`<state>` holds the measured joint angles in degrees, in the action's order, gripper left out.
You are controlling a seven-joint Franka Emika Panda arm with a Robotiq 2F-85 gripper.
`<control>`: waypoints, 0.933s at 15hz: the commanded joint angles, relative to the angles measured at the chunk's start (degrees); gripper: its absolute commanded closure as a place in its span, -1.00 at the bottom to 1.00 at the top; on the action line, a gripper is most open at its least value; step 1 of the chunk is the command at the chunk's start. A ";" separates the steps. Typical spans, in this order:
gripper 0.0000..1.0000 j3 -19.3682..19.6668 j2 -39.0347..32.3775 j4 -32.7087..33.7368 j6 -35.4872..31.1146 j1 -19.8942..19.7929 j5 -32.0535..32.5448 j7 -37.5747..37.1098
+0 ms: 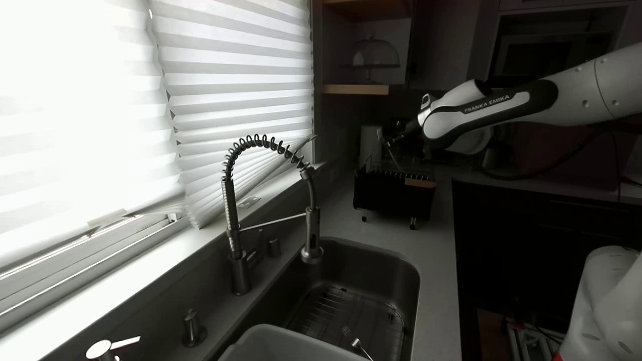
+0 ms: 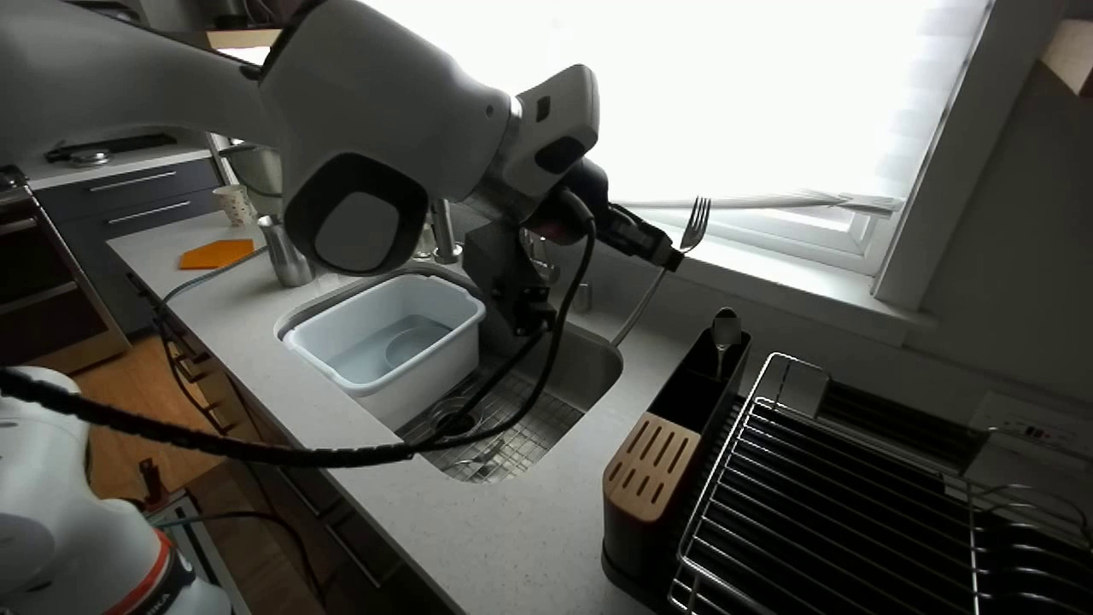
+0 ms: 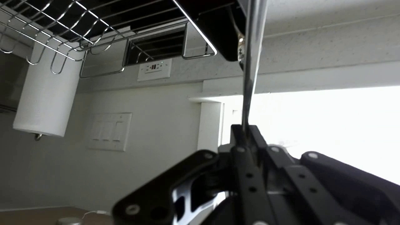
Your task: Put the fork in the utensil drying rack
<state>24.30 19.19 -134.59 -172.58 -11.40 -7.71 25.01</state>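
Note:
My gripper (image 2: 675, 259) is shut on a silver fork (image 2: 642, 301). The fork is tilted, with tines up and handle hanging down past the fingers. In the wrist view the gripper (image 3: 246, 128) pinches it and the fork handle (image 3: 253, 47) points away. The utensil drying rack (image 2: 622, 540) is a black holder with a slotted wooden insert (image 2: 653, 461) and open compartments. A spoon (image 2: 726, 331) stands in its far compartment. In an exterior view the fork (image 1: 394, 156) hangs above the utensil rack (image 1: 393, 195). The handle's exact height over it is unclear.
A wire dish rack (image 2: 820, 495) adjoins the utensil rack. A sink (image 1: 420, 281) with a tall faucet (image 1: 228, 205) and a grey-white tub (image 2: 431, 363) lies beside it. Another fork (image 1: 356, 343) lies in the sink. A window sill (image 2: 768, 278) runs behind. A paper towel roll (image 3: 47, 90) stands farther back.

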 commanded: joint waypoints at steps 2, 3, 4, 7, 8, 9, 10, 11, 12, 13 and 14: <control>0.97 3.90 -8.74 4.86 -6.05 4.00 -7.54 -1.99; 0.97 4.43 -10.21 5.68 -6.68 4.25 -9.00 -2.56; 0.97 5.27 -11.50 6.38 -7.04 5.14 -10.83 -2.61; 0.97 6.66 -14.11 8.62 -7.95 6.29 -15.36 -2.12; 0.97 6.96 -14.55 9.27 -7.96 6.60 -16.73 -1.85; 0.97 7.19 -15.04 10.03 -8.17 6.67 -17.89 -1.61; 0.97 7.38 -15.59 10.66 -8.41 6.80 -19.04 -1.44; 0.97 7.59 -16.09 11.17 -8.63 6.88 -20.08 -1.03; 0.97 7.79 -16.78 11.57 -9.10 6.84 -20.82 -0.56; 0.97 7.91 -17.43 11.85 -9.90 6.71 -21.77 -0.55; 0.97 8.05 -18.15 11.99 -10.19 6.41 -22.22 -0.61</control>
<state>30.88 4.05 -124.24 -180.77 -5.69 -26.71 23.50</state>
